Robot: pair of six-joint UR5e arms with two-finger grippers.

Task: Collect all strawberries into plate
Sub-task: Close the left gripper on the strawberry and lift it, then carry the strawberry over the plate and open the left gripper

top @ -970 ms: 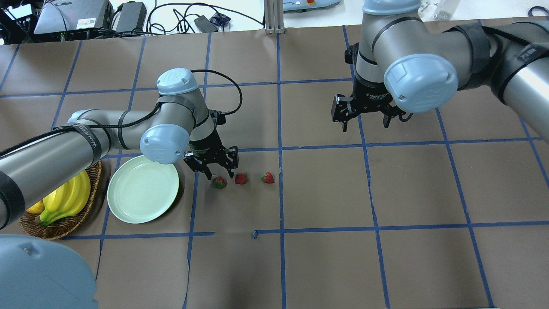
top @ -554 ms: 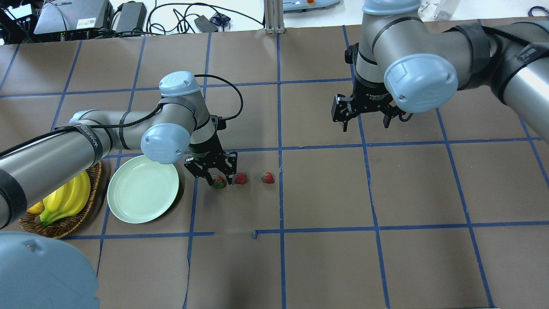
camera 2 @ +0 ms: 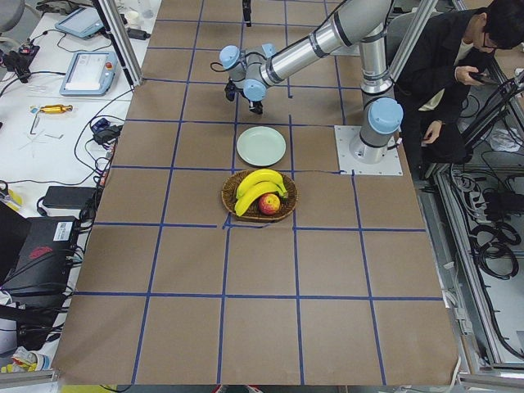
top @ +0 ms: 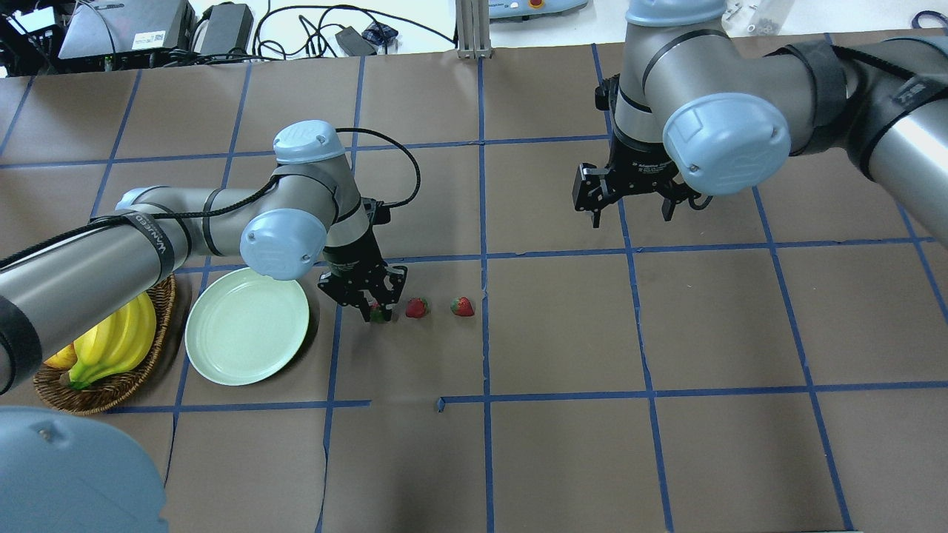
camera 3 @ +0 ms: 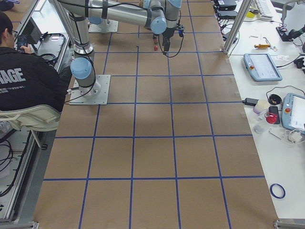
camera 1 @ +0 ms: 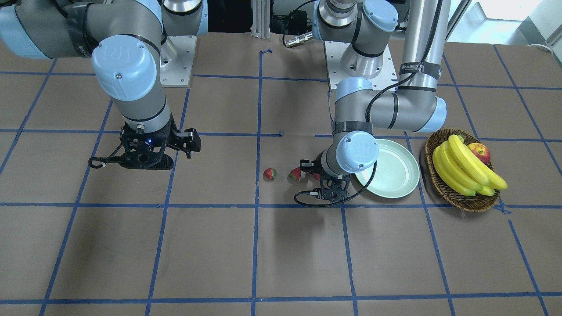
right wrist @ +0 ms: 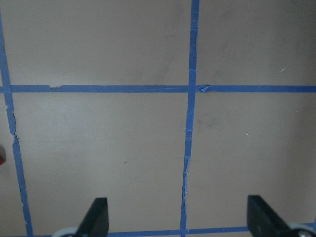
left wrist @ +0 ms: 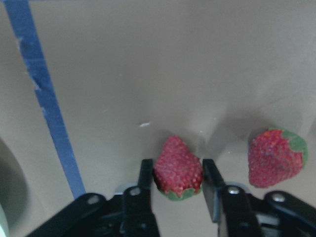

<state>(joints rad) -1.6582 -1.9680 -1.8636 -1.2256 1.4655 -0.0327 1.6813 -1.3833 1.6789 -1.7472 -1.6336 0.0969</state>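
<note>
Left gripper [left wrist: 177, 174] pinches the strawberry [left wrist: 177, 165] on the table [top: 563, 326] near the plate [top: 246, 326] | right gripper [top: 629, 220] spread wide, empty | likely light, soft, slippery: you should grip its middle.

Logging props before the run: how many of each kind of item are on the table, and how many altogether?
Strawberries: 3
Plate: 1
Basket: 1
Banana bunch: 1
Apple: 1
Total: 7
</note>
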